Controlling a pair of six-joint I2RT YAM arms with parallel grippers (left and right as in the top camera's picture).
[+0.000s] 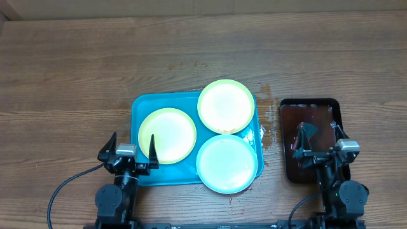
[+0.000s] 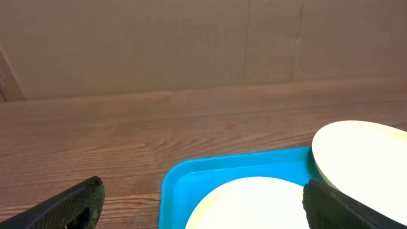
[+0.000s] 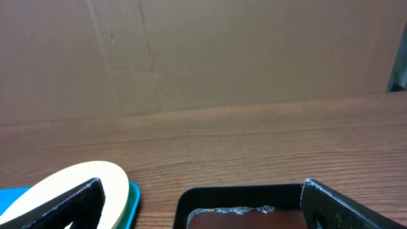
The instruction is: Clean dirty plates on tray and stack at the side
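Note:
The turquoise tray (image 1: pixel 152 102) lies mid-table and holds three plates. One pale yellow-green plate (image 1: pixel 167 135) lies at its left, another (image 1: pixel 226 106) at the back right, and a light blue plate (image 1: pixel 227 163) at the front right. Glare hides any smears on them. My left gripper (image 1: pixel 133 143) stands open over the tray's front-left corner, holding nothing. In the left wrist view the tray (image 2: pixel 210 172) and the near plate (image 2: pixel 254 203) show between its open fingers. My right gripper (image 1: pixel 320 135) stands open and empty over the black tray.
A smaller black tray (image 1: pixel 311 100) holding brownish liquid sits right of the turquoise one; its rim (image 3: pixel 241 191) shows in the right wrist view. Wet marks (image 1: pixel 267 89) darken the wood between the two trays. Bare table stretches left of and behind the trays.

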